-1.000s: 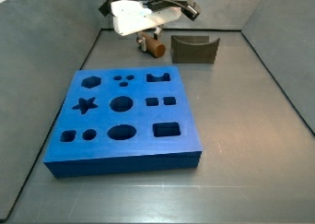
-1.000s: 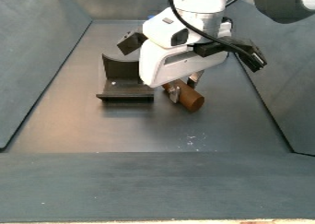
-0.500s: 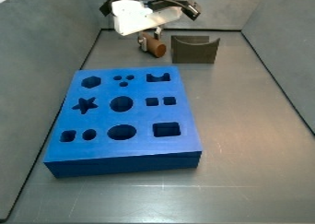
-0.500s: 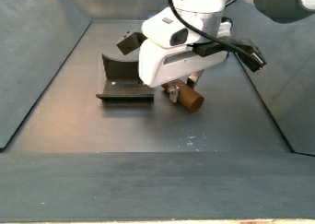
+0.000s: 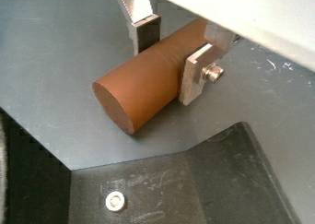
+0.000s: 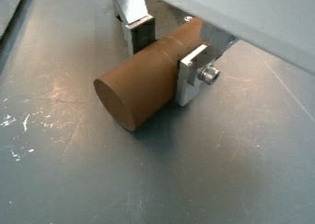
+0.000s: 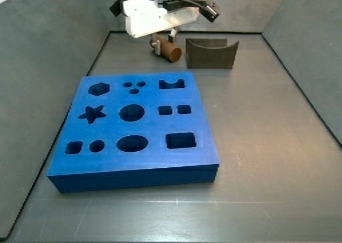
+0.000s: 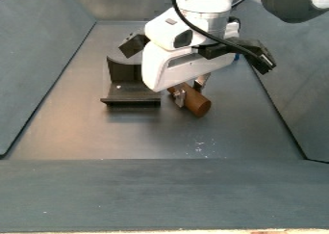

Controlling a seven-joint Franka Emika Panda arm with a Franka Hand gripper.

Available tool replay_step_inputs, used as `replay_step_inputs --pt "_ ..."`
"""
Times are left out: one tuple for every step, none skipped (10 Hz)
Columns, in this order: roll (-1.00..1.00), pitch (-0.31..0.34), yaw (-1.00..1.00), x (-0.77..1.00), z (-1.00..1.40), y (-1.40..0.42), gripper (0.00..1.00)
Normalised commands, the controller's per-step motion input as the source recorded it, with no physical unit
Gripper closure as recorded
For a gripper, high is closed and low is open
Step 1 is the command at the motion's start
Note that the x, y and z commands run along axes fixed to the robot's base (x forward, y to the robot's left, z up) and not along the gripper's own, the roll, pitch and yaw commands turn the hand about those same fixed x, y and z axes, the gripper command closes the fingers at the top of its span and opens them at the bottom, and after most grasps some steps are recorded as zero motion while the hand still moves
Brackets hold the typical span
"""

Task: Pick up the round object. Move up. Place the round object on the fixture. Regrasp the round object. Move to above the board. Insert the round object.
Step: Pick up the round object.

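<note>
Change: gripper (image 5: 167,51) barely risen since earlier frame.
Grip: fingers pinching round object (image 6: 147,73) crosswise.
Fixture (image 7: 211,53): 3 o'clock of peg.

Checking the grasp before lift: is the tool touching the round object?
Touching. Both wrist views show the tool with its silver fingers pressed flat against opposite sides of the round object, no gap visible.

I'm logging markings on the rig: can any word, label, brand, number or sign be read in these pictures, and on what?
None can be read: no text shows on the peg, the tool around it beside the fixture, or the board.
</note>
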Motion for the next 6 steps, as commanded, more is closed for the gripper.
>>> replay_step_inputs --pt "0.0 0.0 0.0 0.0 0.0 0.0 1.0" --pt "0.0 0.0 0.0 0.0 0.0 0.0 1.0" --pt "0.0 0.0 0.0 0.0 0.0 0.0 1.0" --pt "0.0 0.0 0.0 0.0 0.0 0.0 1.0" --pt "0.0 0.0 0.0 0.0 0.0 0.0 1.0" --pt "0.0 0.0 0.0 0.0 0.0 0.0 1.0"
